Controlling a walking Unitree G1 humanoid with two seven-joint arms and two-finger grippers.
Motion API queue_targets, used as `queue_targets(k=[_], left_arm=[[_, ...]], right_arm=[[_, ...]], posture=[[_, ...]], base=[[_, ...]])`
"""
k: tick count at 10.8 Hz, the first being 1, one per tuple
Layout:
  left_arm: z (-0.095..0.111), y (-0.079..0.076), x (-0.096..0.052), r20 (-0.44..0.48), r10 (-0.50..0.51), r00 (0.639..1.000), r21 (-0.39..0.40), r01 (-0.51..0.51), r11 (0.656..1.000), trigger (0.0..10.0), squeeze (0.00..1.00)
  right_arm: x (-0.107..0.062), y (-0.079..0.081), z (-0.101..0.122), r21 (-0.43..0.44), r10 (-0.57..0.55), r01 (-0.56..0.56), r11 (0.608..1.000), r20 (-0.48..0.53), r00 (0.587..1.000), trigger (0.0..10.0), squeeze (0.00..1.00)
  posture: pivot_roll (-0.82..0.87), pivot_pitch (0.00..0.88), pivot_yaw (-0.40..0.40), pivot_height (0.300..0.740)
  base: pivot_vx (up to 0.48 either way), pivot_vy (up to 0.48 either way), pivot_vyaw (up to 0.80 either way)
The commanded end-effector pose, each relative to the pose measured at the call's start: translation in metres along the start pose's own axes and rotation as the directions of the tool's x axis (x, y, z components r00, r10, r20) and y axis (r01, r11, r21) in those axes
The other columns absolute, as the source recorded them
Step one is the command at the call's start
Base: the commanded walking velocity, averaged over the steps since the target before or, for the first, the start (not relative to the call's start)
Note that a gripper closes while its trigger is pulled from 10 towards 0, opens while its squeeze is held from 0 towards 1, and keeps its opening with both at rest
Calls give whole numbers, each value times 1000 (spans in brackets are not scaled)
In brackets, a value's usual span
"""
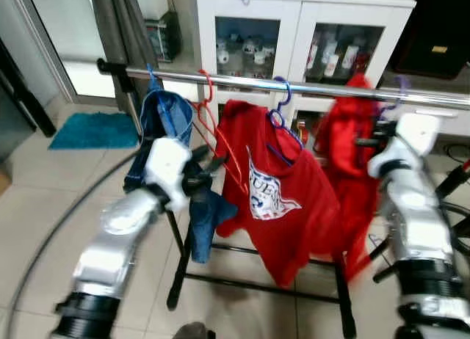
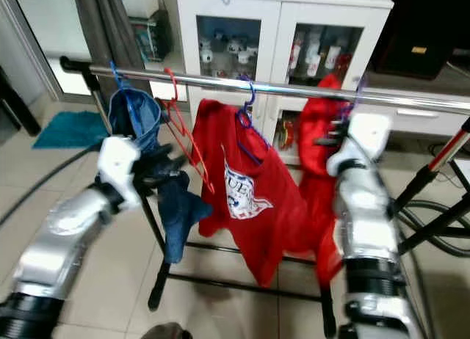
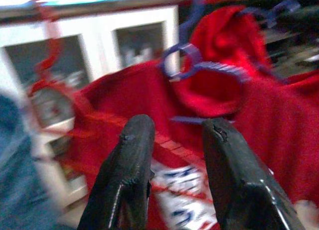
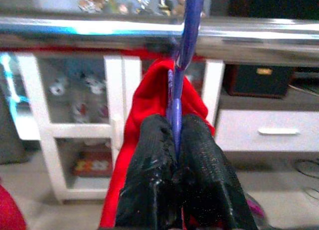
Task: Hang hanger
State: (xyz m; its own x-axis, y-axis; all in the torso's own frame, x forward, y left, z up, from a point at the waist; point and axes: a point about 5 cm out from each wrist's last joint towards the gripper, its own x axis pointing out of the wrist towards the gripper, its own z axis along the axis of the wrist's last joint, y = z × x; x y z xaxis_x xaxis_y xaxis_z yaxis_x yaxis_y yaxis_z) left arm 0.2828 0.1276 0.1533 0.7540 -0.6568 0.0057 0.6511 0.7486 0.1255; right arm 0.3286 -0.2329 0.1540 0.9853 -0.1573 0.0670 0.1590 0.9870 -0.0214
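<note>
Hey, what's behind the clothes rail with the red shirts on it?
Behind the clothes rail stands a white cabinet with glass doors; small bottles and figurines show on its shelves. The hanging red shirts cover much of its lower part, but a small colourful box can be seen down there.

My right gripper [image 4: 175,155] is pinched tight on the purple hanger [image 4: 185,46], whose hook reaches up to the steel rail [image 4: 99,31]. A red garment [image 4: 149,110] hangs below it, with a white cabinet [image 4: 75,115] behind.
</note>
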Motion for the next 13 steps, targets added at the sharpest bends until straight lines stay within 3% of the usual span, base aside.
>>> queue_targets(k=[1, 4, 6, 9, 13], left_arm=[[6, 0, 1, 3, -23, 1000, 3, 23, 1000, 10000, 0], [10, -8, -2, -49, -173, 984, -19, 172, 985, 10000, 0], [12, -11, -4, -67, -241, 968, -30, 239, 970, 10000, 0], [7, -3, -8, -135, -210, 968, -31, 208, 978, 10000, 0], [3, 4, -9, -180, -197, 964, -29, 195, 980, 10000, 0]], right_arm=[[11, -1, 10, 31, 16, -16, 999, 13, 1000, 10000, 0], [40, 14, 4, -55, 136, -147, 988, -158, 978, 10000, 0], [57, 22, 9, -51, 153, -167, 985, -207, 966, 10000, 0], [67, 34, 10, -36, 194, -213, 976, -292, 937, 10000, 0], [69, 45, 9, -17, 215, -234, 972, -332, 919, 10000, 0]], posture=[[68, 0, -21, 740], [68, 0, -12, 740], [78, 0, -13, 740], [93, 0, -12, 740], [92, 0, 5, 740]], base=[[0, 0, 0], [0, 0, 0], [0, 0, 0], [0, 0, 0], [0, 0, 0]])
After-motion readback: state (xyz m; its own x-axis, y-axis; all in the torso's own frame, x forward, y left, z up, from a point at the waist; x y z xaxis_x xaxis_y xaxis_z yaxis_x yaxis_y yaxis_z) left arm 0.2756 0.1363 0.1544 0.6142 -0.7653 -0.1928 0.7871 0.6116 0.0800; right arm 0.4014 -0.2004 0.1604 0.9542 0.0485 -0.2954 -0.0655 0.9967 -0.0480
